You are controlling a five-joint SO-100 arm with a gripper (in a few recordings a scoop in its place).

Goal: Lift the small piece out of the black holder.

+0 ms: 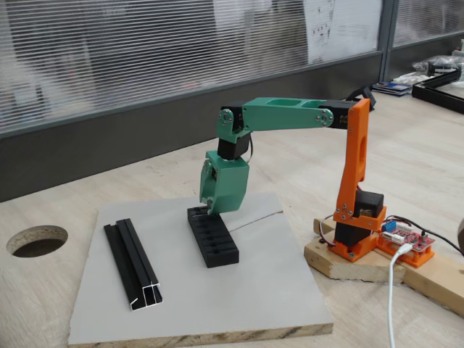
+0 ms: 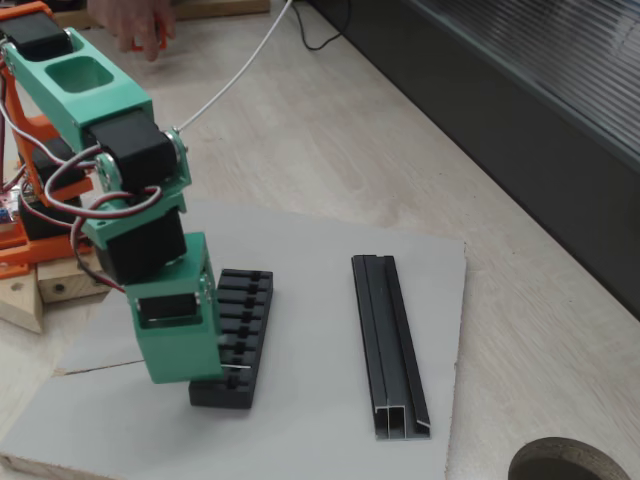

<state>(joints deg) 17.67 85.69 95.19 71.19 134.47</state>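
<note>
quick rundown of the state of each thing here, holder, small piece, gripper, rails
black holder: flat on the grey board, slots up
small piece: too small to make out
gripper: down at the holder's end; whether it is open or shut cannot be told
black channel rails: lying side by side, apart from the holder

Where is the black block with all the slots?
The black holder lies in the middle of the grey board, right under the green gripper. In that fixed view, the black rails lie to its left.
</note>
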